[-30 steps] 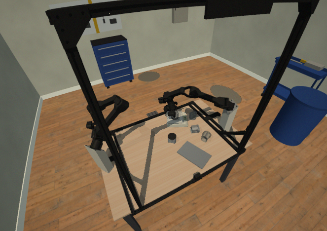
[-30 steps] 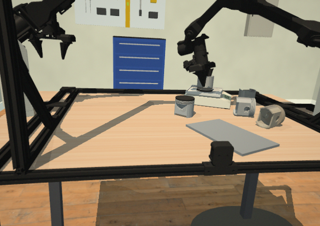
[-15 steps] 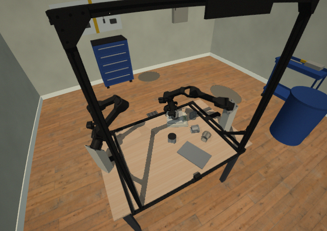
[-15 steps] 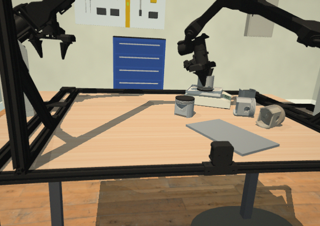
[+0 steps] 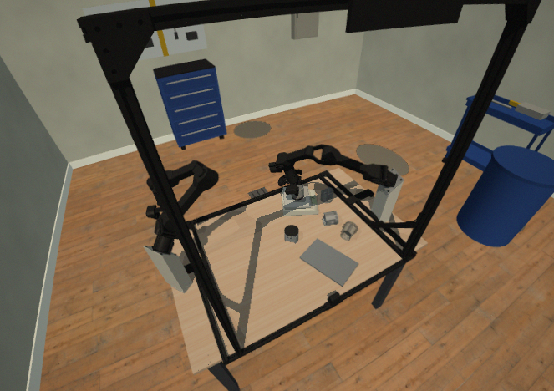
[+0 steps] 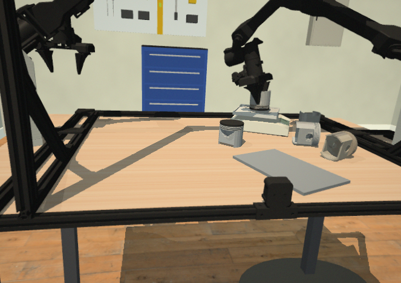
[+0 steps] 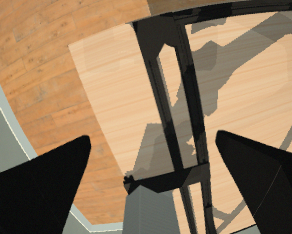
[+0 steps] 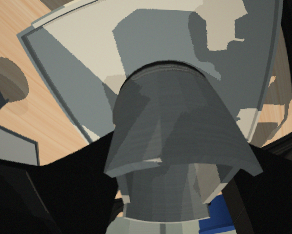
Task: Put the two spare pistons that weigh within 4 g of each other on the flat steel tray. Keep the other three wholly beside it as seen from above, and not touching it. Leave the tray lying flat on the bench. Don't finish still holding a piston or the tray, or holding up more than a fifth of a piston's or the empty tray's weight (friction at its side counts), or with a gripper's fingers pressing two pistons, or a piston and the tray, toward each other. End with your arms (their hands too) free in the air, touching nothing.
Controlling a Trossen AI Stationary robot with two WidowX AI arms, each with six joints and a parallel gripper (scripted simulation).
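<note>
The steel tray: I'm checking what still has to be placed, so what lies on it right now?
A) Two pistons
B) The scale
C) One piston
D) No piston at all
D: the steel tray shows a bare top, and the dark-topped piston stands beside it on the bench.

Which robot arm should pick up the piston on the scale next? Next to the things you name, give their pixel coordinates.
Probably the right one: its gripper point(image 6: 257, 98) point(image 8: 182, 150) is already shut on that piston point(image 6: 265, 99) point(image 8: 172, 115). The left gripper point(image 6: 65, 71) point(image 7: 154, 139) hangs open, far away.
</note>
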